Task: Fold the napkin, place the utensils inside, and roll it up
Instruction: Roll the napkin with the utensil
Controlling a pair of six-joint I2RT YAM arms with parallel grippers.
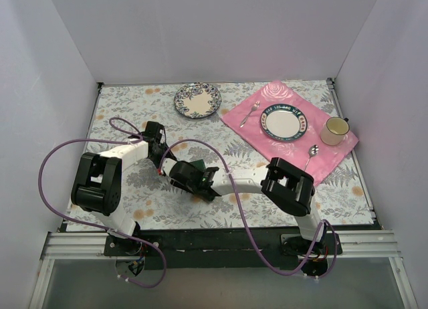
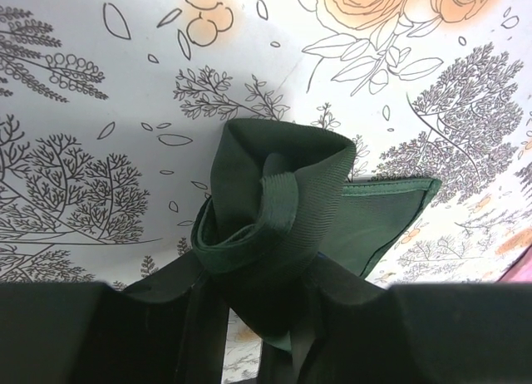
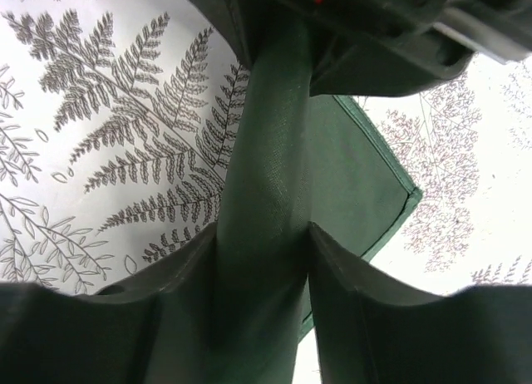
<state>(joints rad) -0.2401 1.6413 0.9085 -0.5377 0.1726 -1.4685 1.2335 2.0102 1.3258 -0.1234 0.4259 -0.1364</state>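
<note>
The napkin (image 2: 274,193) is rolled into a tight dark green tube, lying on the table (image 1: 134,108) to the left of the placemat (image 1: 287,155) and nearer the arm bases than it is. One flat corner of the cloth sticks out from under the roll. The left gripper (image 2: 258,305) is clamped on one end of the roll, its jaws narrow and the spiral end of the cloth bulging just past the fingers. The right gripper (image 3: 264,234) straddles the same roll further along. Its jaws are about half closed, with both fingers (image 3: 349,301) pressing the sides of the tube. Whether cutlery is inside the roll cannot be told.
</note>
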